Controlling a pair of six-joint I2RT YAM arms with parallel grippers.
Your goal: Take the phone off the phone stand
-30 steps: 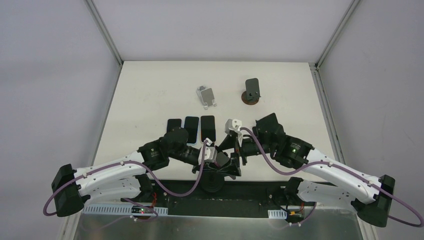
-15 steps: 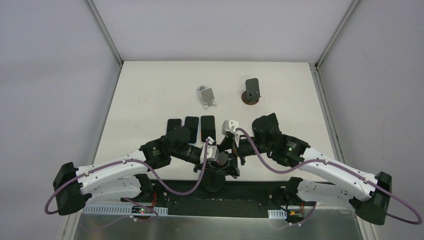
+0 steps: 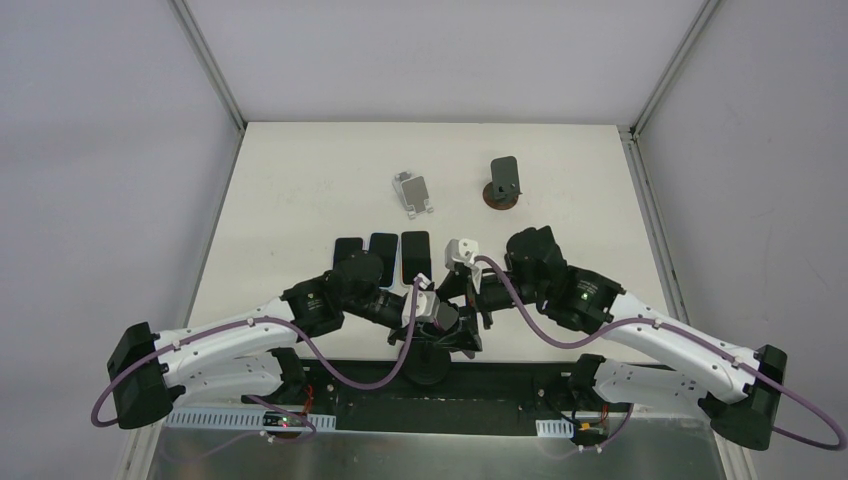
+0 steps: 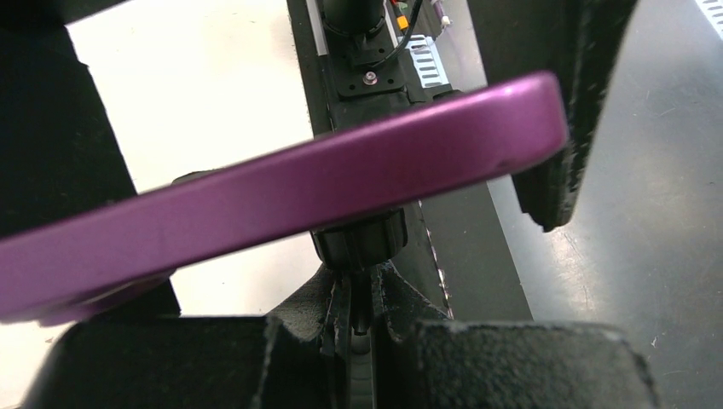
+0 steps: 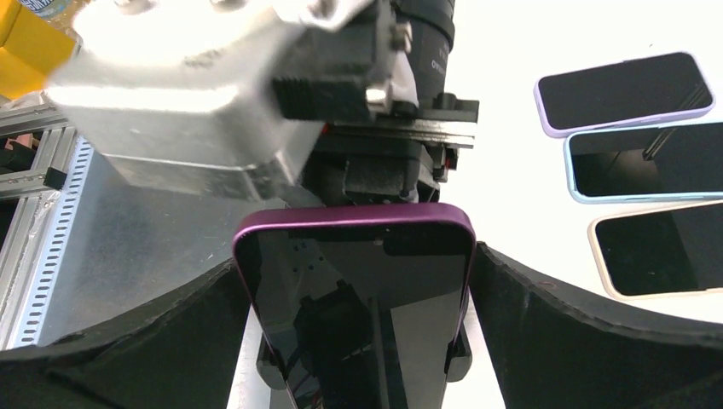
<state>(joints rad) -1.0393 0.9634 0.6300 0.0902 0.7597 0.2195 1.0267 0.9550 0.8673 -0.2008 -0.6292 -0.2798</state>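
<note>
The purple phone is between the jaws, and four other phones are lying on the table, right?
Not quite: the purple phone does sit between the jaws, but three other phones lie on the table, not four: lilac, blue, cream. The right wrist view shows them.

No text, brand, number or sign can be read in any view. In the right wrist view, a short line of small white print runs down the black cylindrical housing (image 5: 429, 38) at the top edge, above the purple-edged phone (image 5: 358, 290). It is too small and blurred to make out. The blue label of a bottle in that view's top left corner bears faint marks, equally unreadable.
</note>
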